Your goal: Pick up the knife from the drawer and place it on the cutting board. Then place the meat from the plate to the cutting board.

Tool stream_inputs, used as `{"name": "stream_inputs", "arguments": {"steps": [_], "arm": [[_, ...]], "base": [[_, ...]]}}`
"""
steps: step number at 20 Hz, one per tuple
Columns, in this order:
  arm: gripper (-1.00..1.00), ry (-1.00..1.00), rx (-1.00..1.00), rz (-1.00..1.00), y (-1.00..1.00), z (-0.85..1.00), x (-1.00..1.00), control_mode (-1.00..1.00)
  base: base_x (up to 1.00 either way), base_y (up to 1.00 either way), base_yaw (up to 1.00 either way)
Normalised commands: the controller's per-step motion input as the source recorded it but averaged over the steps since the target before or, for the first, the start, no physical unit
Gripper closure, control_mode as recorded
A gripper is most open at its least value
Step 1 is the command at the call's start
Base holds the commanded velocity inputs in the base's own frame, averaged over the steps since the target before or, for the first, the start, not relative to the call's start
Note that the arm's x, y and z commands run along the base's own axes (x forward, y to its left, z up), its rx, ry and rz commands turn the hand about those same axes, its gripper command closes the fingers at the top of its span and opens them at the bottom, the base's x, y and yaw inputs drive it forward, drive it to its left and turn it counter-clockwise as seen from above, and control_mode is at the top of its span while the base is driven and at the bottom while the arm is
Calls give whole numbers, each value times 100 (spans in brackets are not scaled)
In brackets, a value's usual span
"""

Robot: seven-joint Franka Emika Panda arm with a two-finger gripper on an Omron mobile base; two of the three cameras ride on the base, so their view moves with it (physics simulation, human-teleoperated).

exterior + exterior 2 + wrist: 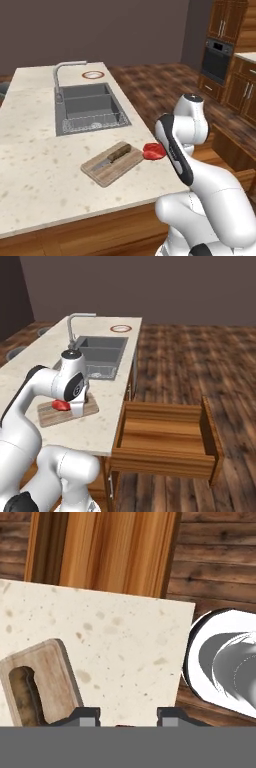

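The knife (114,156) lies on the cutting board (112,164), near the counter's front right edge. The red meat (154,151) hangs just off the board's right corner, level with my hand, whose fingers are hidden behind my forearm in the left base view. From the right base view the meat (61,405) shows against the board (50,415) beside my hand. My gripper (125,721) is shut on the meat, with a trace of red between the tips. The board (47,672) with the knife's handle (25,694) lies to the left. The plate (93,75) sits empty at the counter's far end. The drawer (165,438) stands open and empty.
A double sink (90,107) with a faucet (62,75) takes up the counter's middle, between the board and the plate. The open drawer juts out over the wooden floor to my right. An oven (216,60) and cabinets stand at the far right.
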Motion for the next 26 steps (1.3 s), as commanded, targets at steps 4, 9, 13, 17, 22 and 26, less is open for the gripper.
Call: {"name": "stream_inputs", "arguments": {"steps": [4,9,13,17,22,26], "arm": [[100,0,0,0,0,0,0,100],[100,0,0,0,0,0,0,100],[100,0,0,0,0,0,0,100],[100,0,0,0,0,0,0,100],[100,0,0,0,0,0,0,100],[100,19,0,12,16,-13,77,-100]], "base": [[22,23,20],[48,4,27],[48,0,28],[36,0,23],[49,5,19],[0,0,0]]}}
